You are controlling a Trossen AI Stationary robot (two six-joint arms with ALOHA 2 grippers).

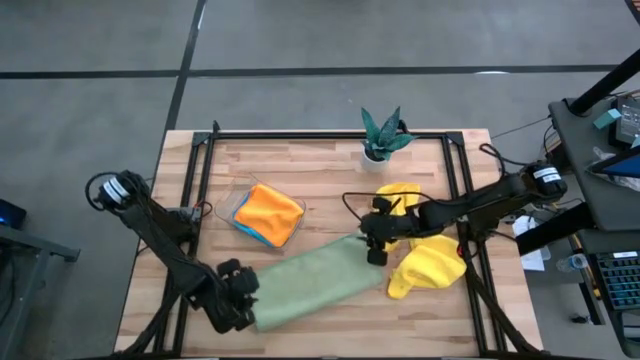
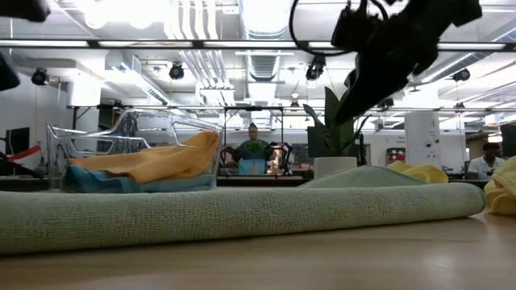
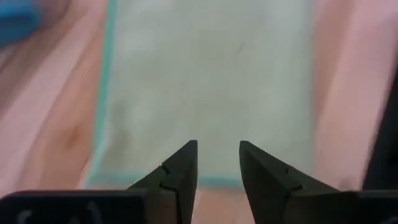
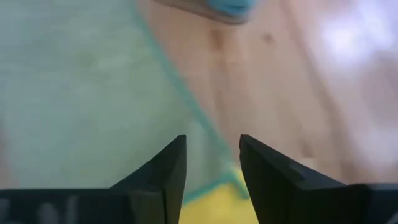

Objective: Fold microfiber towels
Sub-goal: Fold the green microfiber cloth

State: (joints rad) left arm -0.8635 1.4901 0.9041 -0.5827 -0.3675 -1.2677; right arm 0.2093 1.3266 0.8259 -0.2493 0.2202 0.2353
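The pale green towel [image 1: 315,280] lies on the table as a long folded strip, running from the near left to the middle; it also shows in the low view [image 2: 242,213]. My left gripper [image 1: 250,300] is open above the strip's near-left end [image 3: 211,74]. My right gripper [image 1: 372,250] is open above the strip's far-right end [image 4: 74,93], raised clear of it in the low view [image 2: 387,40]. Two yellow towels [image 1: 430,268] [image 1: 400,195] lie crumpled at the right. The orange towel [image 1: 272,210] lies on the blue one in the clear tray [image 1: 236,208].
A small potted plant [image 1: 383,135] stands at the far edge, middle. The tray with the folded towels stands left of centre, just beyond the green strip. A yellow towel's edge [image 4: 217,208] lies beside the strip's right end. Bare wood shows along the near edge.
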